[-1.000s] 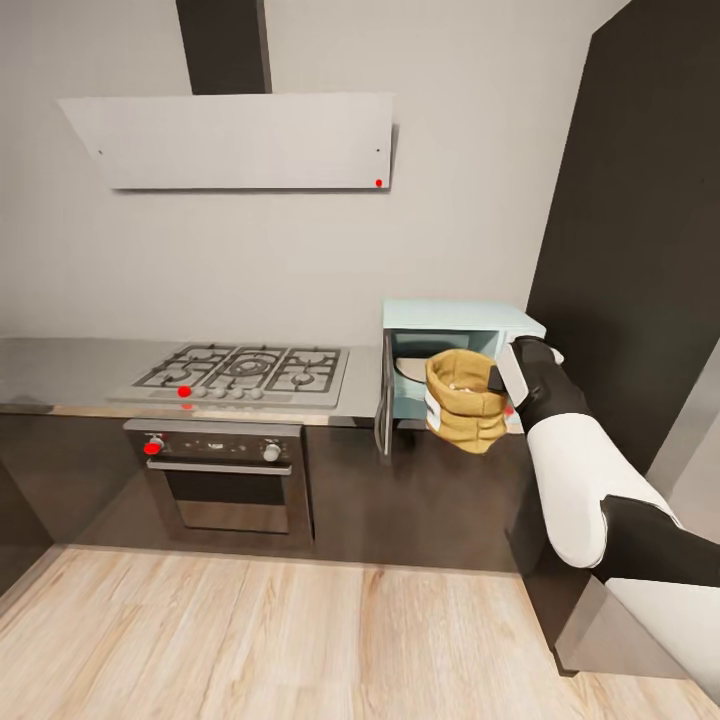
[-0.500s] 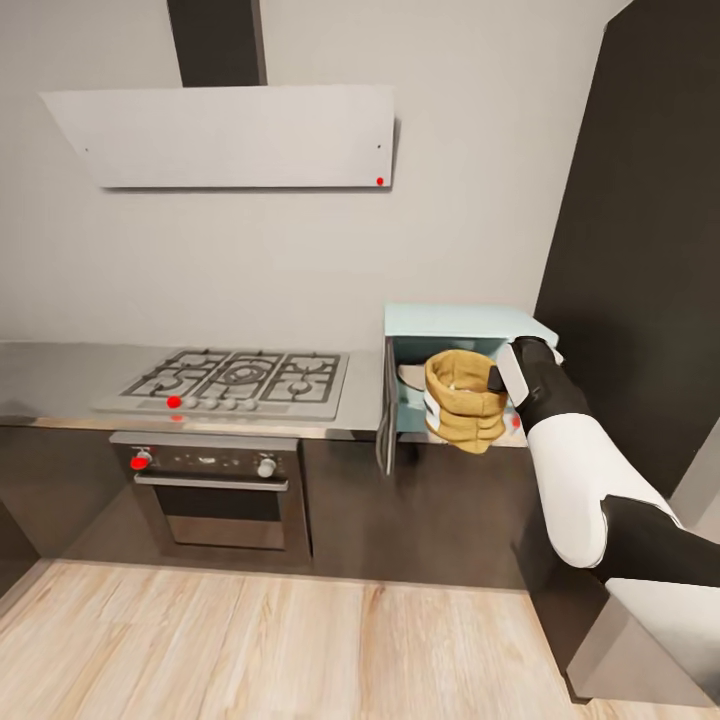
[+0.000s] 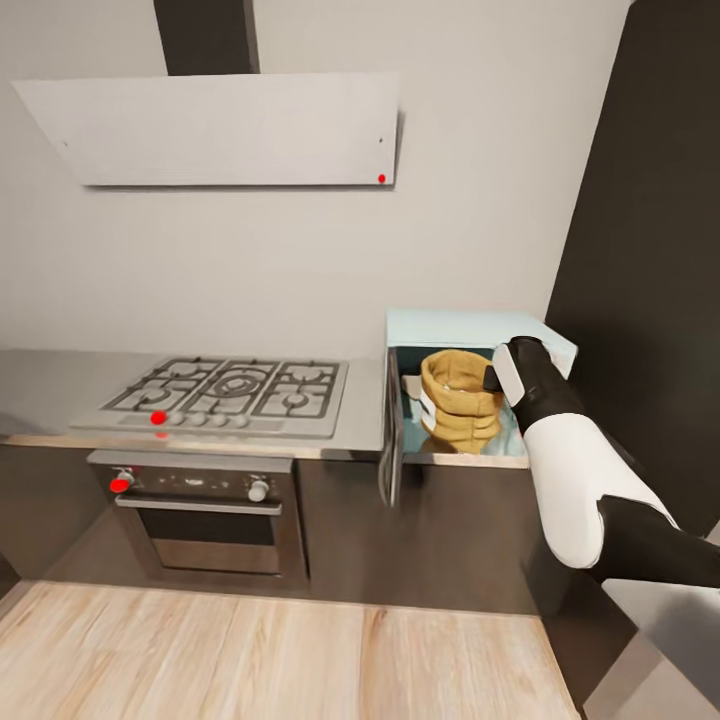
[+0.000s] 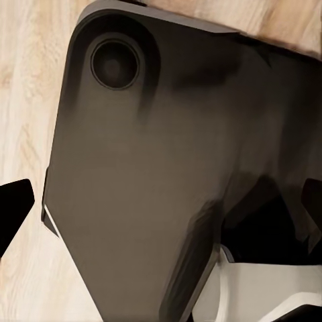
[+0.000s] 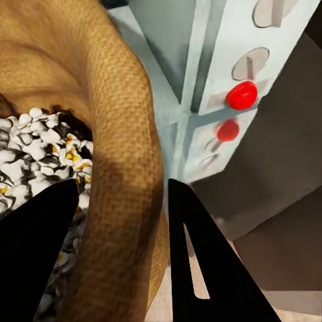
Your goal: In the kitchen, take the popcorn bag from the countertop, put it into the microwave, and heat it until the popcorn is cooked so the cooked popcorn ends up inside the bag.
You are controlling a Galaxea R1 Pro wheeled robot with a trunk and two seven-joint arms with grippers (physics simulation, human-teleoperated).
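On the left, the grey worktop [image 3: 60, 385] carries a gas hob [image 3: 225, 395], with a black oven [image 3: 195, 510] built in below and a flat hood [image 3: 215, 130] on the pale wall above. The floor is light wood.

Further right, the microwave [image 3: 480, 330] stands with its door [image 3: 392, 430] swung open. The popcorn bag [image 3: 458, 400] is inside the opening or just at its edge, and the right gripper [image 3: 490, 380] holds it; the right wrist view shows the two dark fingers [image 5: 194, 261] pinching the bag's rim. The popcorn [image 5: 40, 154] in the bag looks white and puffed already.

I judge that what is left is to set the bag down inside, release it, withdraw the arm, shut the door and heat the popcorn. The left gripper is open and empty.
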